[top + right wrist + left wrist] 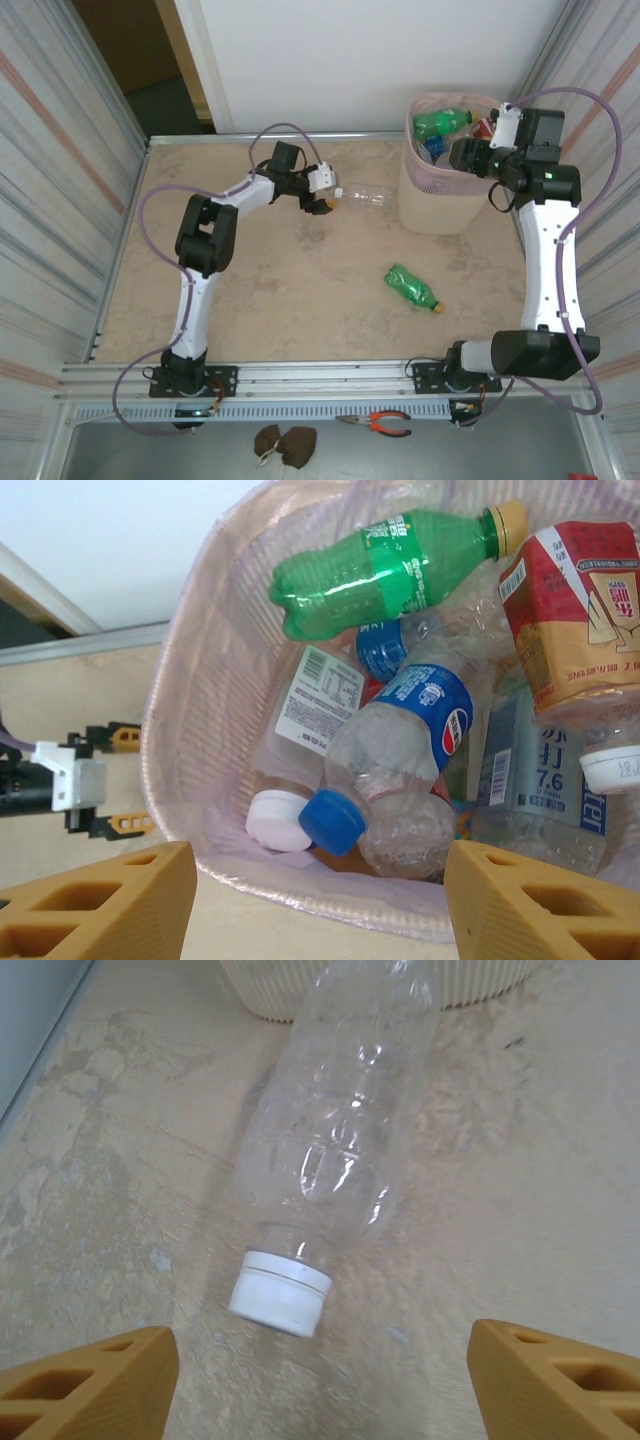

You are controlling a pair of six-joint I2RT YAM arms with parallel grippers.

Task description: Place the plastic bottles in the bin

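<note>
A clear plastic bottle [365, 194] [340, 1130] with a white cap [281, 1291] lies on the table, its base toward the bin [440, 205]. My left gripper [326, 197] [320, 1385] is open just short of the cap, nothing between its fingers. A green bottle [412, 287] with a yellow cap lies mid-table. My right gripper [468, 156] [320, 905] hovers open and empty over the bin's near rim [175, 690]. Inside the pink liner lie several bottles, among them a green one [380, 565] and a blue-labelled one [400, 750].
Corrugated wall panels close in both sides of the table. Red-handled pliers [376, 424] and a brown lump [284, 443] lie on the shelf below the arm bases. My left gripper [75, 780] also appears beside the bin in the right wrist view.
</note>
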